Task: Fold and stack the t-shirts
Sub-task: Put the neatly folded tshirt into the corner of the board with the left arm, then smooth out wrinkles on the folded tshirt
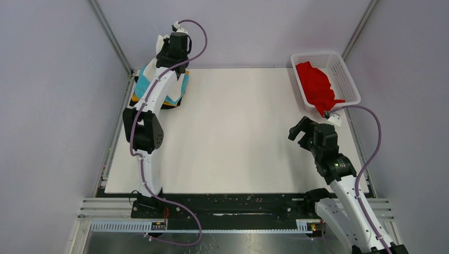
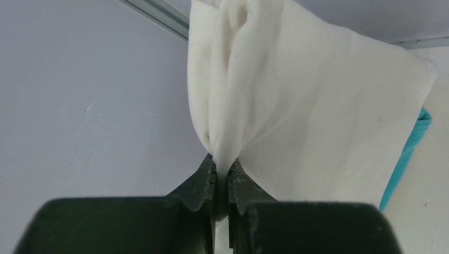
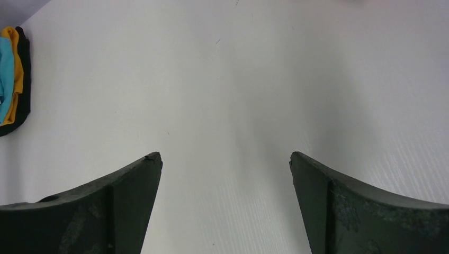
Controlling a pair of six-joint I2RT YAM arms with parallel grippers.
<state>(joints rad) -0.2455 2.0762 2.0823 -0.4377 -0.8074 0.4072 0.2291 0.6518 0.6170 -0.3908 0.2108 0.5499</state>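
Big white t-shirt (image 2: 296,106) is pinched tight in the left claw (image 2: 221,164), draped down onto the teal, orange and black stack (image 1: 181,87) under it. Red t-shirt (image 1: 315,84) sits crumpled in the basket (image 1: 347,79) beyond the right claw (image 3: 225,164), which gapes wide, empty. Looks mostly done, red one left.

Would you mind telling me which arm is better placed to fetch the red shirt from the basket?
Right. The right gripper is open close to the basket with the red shirt; the left gripper is shut on the white shirt.
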